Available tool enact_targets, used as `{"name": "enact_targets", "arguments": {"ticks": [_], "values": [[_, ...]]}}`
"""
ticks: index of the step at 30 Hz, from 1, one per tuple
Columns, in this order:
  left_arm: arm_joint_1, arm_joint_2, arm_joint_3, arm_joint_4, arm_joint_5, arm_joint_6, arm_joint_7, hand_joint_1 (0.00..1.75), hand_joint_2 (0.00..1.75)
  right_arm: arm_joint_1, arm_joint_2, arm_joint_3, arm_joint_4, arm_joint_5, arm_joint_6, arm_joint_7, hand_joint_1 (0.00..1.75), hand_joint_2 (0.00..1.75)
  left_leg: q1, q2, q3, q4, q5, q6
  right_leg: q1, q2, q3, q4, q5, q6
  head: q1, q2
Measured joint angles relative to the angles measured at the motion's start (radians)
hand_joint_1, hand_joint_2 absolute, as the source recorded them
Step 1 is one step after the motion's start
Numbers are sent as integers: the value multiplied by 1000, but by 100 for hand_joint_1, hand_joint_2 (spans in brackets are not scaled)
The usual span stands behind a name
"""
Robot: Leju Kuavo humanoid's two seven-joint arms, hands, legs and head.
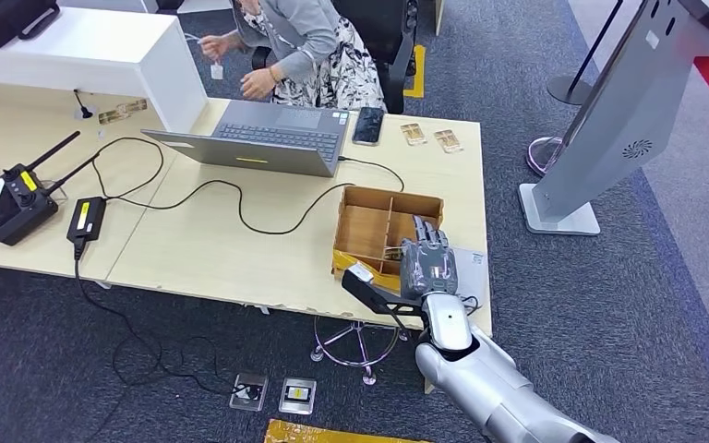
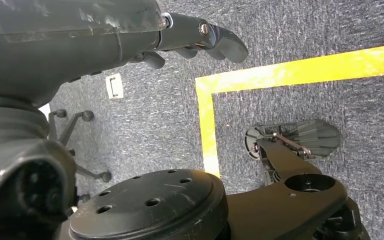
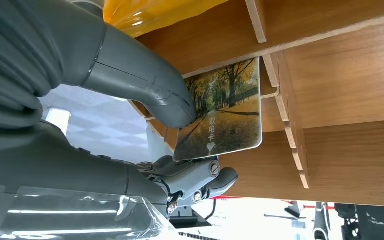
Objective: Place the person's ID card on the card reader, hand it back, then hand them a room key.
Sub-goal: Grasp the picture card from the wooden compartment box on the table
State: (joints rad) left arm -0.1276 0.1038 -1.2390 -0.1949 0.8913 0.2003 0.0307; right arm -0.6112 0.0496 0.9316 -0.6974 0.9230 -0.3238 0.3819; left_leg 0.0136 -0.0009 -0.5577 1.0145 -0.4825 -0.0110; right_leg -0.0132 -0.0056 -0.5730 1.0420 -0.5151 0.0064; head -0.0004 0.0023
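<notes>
Fingers, left: left hand [image 2: 180, 40] hangs over grey carpet, dark fingers [image 2: 215, 39] extended open with nothing in them.
Fingers, right: thumb [image 3: 145, 85] presses on the face of the room key [image 3: 225, 112], darker fingers [image 3: 205, 180] under its lower edge, so the right hand [image 1: 425, 263] pinches the card.
Radio unit: black, with antennas [image 1: 14, 198], near the desk's left edge.
Power brick: [image 1: 86, 220] just right of it, cable running across the desk [image 1: 203, 249].
Laptop: open [image 1: 263, 138], toward the far edge, facing the person [image 1: 309, 46] seated behind.
Phone: [image 1: 368, 125] beside the laptop's right side.
Small cards: two [image 1: 429, 137] at the far right corner.
Wooden tray: divided box [image 1: 378, 226] near the front right corner; right hand rests at its near right side.
Room key: autumn-tree print, held tilted against a divider inside the tray.
</notes>
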Motion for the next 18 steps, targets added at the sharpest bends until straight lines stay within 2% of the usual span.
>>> {"name": "enact_targets", "arguments": {"ticks": [12, 18], "values": [[0, 0, 0, 0, -1, -3, 6, 0, 0, 0, 9, 0, 8, -8, -2, -8, 175, 175, 0, 3, 2, 0, 0, 0, 0, 1, 1, 0, 1, 0, 0, 0], [0, 0, 0, 0, -10, -3, 7, 0, 0, -4, 7, 0, 2, 21, -31, 25, 175, 175, 0, 2, 1, 0, 0, 0, 0, 1, 1, 0, 1, 0, 0, 0]]}}
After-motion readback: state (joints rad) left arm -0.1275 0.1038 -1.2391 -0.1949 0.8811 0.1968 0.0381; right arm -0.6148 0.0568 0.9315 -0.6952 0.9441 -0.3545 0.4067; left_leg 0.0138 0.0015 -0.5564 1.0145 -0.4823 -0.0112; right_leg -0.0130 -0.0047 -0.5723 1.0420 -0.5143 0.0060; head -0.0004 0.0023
